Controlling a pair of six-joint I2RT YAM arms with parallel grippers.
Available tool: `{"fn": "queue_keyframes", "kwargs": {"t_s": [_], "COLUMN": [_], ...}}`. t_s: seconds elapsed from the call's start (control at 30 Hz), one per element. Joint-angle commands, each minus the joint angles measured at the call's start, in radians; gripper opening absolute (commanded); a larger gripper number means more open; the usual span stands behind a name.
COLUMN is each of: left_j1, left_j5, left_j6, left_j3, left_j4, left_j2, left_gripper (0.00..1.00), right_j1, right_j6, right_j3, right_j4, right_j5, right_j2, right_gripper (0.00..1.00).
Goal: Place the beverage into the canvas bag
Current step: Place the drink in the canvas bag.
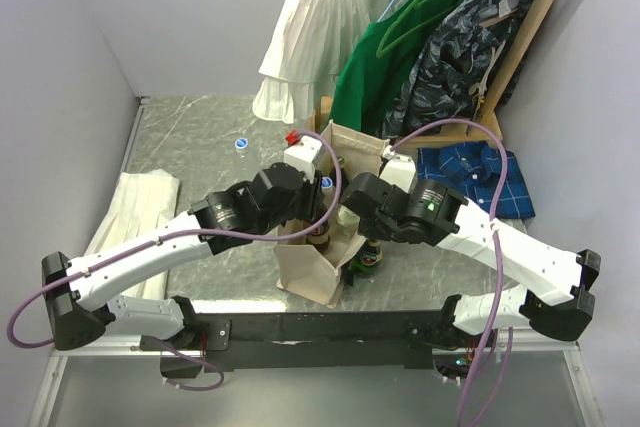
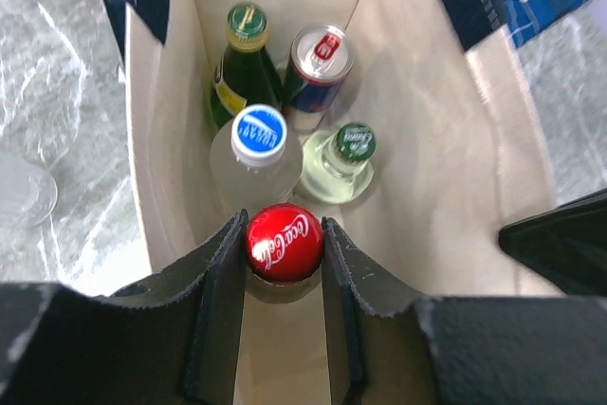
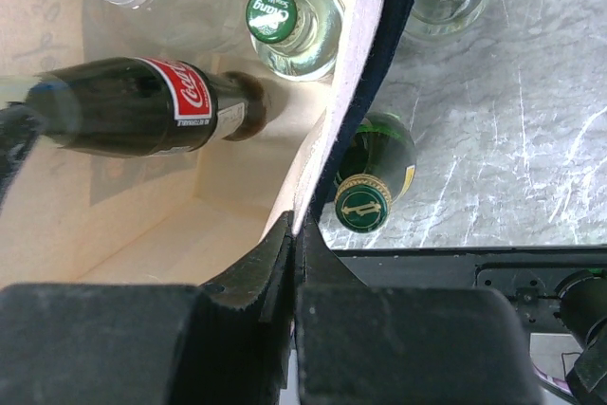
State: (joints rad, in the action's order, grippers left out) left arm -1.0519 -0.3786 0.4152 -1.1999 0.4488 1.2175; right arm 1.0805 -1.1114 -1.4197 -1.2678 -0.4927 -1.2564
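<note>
Right claw (image 3: 296,234) shut tight on bag (image 3: 365,54) near rim, holding mouth open; left claw (image 2: 282,232) part open, clamped on cola bottle (image 3: 152,106) neck, bottle inside bag, base contact with floor unclear; beyond, blue-capped bottle (image 2: 258,132) and can (image 2: 318,59) crowd far end; risks: cola let go high tips onto them; rim slips, wall sags; green bottle (image 3: 365,187) just outside gets knocked.
</note>
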Motion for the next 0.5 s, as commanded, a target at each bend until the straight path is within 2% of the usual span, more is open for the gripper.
{"fn": "queue_keyframes", "kwargs": {"t_s": [0.0, 0.47], "left_j1": [-0.005, -0.003], "left_j5": [-0.003, 0.004], "left_j6": [0.027, 0.02], "left_j3": [-0.01, 0.046], "left_j4": [-0.208, -0.246], "left_j2": [-0.064, -0.049], "left_gripper": [0.01, 0.01], "right_j1": [0.006, 0.006], "right_j6": [-0.015, -0.01], "right_j3": [-0.004, -0.008], "right_j4": [-0.001, 0.002], "right_j5": [-0.052, -0.047], "right_j2": [0.04, 0.026], "right_gripper": [0.0, 0.0]}}
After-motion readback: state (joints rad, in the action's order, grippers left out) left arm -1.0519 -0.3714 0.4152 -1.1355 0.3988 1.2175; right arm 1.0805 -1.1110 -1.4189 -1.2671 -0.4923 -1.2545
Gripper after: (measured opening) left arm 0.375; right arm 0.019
